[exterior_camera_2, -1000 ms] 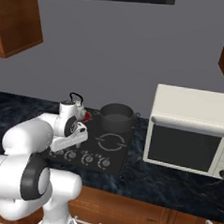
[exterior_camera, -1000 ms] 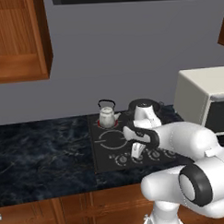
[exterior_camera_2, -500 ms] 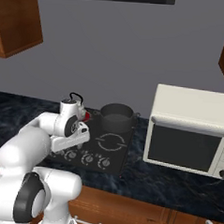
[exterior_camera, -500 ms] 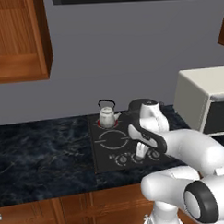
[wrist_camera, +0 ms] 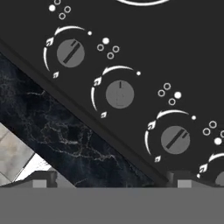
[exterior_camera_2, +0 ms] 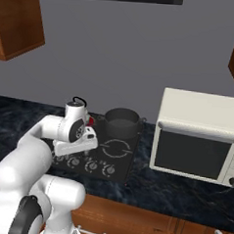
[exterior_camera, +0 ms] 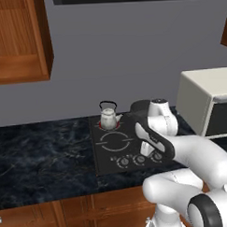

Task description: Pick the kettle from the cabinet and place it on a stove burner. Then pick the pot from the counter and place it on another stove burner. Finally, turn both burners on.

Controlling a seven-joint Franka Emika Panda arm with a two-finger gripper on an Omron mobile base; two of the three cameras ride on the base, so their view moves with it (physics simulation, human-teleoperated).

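Note:
The silver kettle [exterior_camera: 108, 118] [exterior_camera_2: 79, 102] with its black arched handle stands on the rear left stove burner, where a red glow [exterior_camera_2: 91, 121] shows beside its base. The dark grey pot [exterior_camera_2: 121, 122] [exterior_camera: 140, 106] sits on the rear right burner, partly behind my wrist in the left base view. My gripper [exterior_camera: 149, 153] [exterior_camera_2: 67, 154] [wrist_camera: 113, 179] points down, open and holding nothing, over the knob row at the front of the black cooktop [exterior_camera: 112, 141]. In the hand view the middle knob [wrist_camera: 120, 94] lies straight ahead, between two knobs [wrist_camera: 70, 53] [wrist_camera: 175, 140] whose marks sit slanted.
A white microwave [exterior_camera: 206, 102] [exterior_camera_2: 201, 139] stands on the dark marble counter [exterior_camera: 42, 156] [wrist_camera: 65, 135] right of the cooktop. A wooden wall cabinet [exterior_camera: 16, 40] [exterior_camera_2: 17, 19] hangs at the upper left. Wooden drawers run below the counter's front edge.
My hand has shifted slightly rightward along the knob row and the elbow has swung forward. Kettle and pot have not moved. The gripper stays open.

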